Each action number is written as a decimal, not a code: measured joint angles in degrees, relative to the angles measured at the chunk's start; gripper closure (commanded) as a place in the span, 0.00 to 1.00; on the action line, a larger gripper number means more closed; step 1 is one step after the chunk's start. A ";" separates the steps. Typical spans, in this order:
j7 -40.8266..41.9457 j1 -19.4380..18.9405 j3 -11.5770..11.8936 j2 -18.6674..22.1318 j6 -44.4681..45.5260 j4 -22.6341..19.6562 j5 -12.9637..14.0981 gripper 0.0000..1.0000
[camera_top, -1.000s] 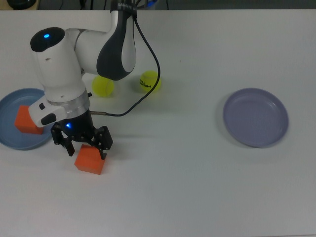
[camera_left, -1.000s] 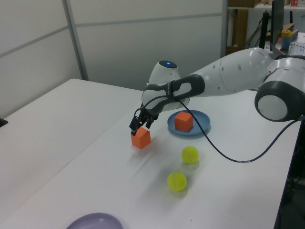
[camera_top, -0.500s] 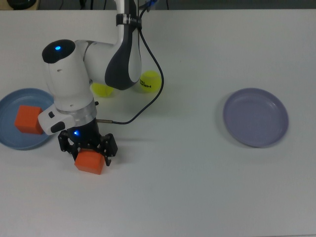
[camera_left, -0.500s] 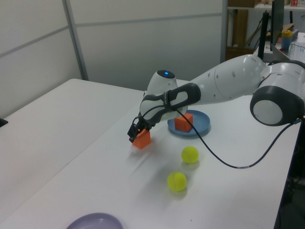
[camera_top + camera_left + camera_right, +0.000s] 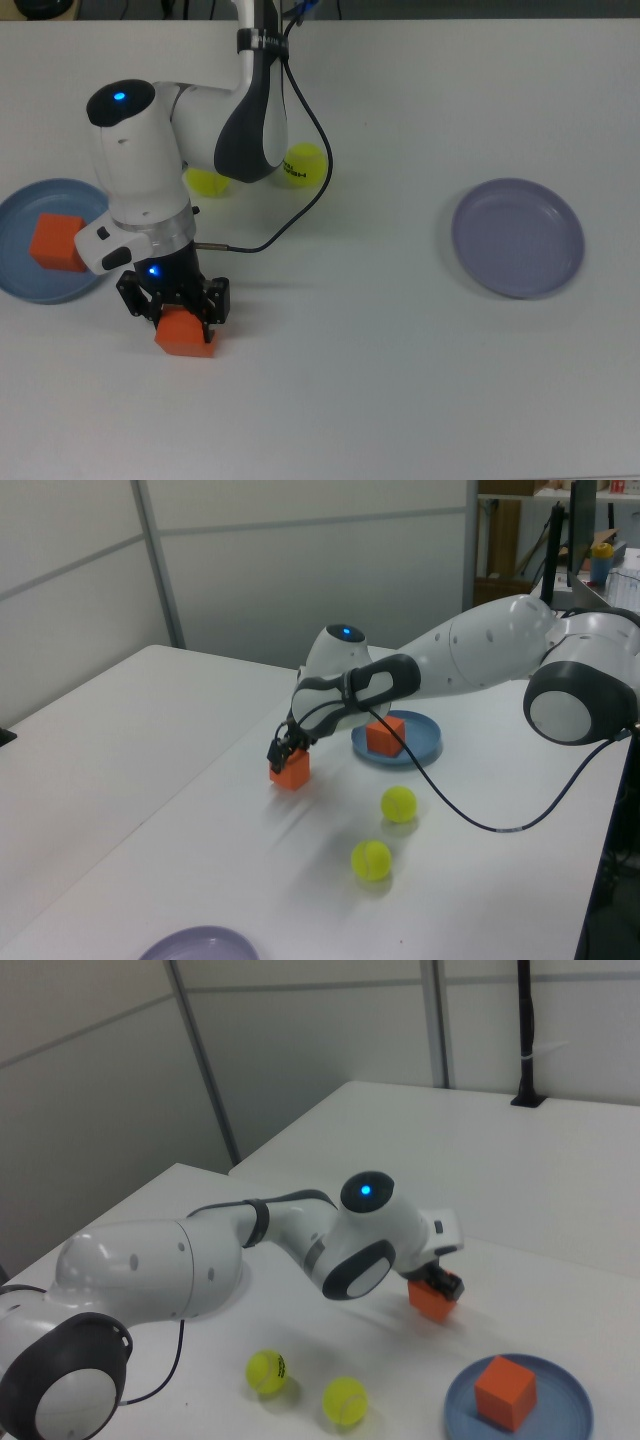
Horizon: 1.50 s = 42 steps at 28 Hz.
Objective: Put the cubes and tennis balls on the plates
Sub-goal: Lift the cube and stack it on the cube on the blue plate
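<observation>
One orange cube [image 5: 184,333] is sitting on the table, another [image 5: 55,243] resting on the blue plate [image 5: 15,215]; two tennis balls [image 5: 304,163] (one possibly lettered) lying apart from the empty lavender plate [image 5: 517,237].

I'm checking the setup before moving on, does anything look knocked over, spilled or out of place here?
Nothing stands out. One cube sits on the blue plate, the gripper is at the other cube, both tennis balls lie on the table, and the purple plate lies flat.
</observation>
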<state>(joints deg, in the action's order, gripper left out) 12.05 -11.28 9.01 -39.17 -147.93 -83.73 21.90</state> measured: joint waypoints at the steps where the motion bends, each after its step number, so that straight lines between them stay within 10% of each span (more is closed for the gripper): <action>1: 0.18 0.01 0.06 0.46 0.10 0.29 -0.01 1.00; 14: 3.58 0.82 8.15 12.75 21.17 0.84 -1.23 1.00; 42: 3.60 4.74 13.48 12.56 17.11 -7.36 -7.72 1.00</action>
<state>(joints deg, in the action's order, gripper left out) 15.65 -6.54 22.49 -26.61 -130.82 -91.09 14.18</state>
